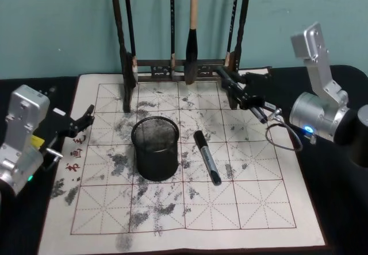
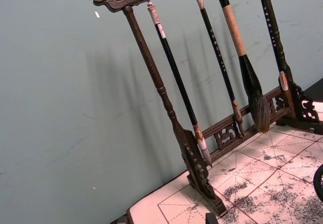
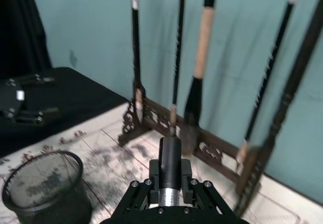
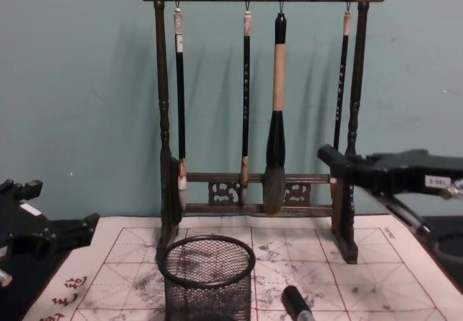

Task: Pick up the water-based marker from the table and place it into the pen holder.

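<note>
One marker picked up: another (image 1: pixel 207 157) lies just right of pen holder (image 1: pixel 155 147). Right gripper (image 1: pixel 225 77) far right, jaws clenched on a marker. Left gripper (image 1: pixel 82 121) parked left, jaws released.

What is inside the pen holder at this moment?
Nothing visible inside the pen holder; one marker lies on the mat beside it. Its floor behind the near wall is hidden.
</note>
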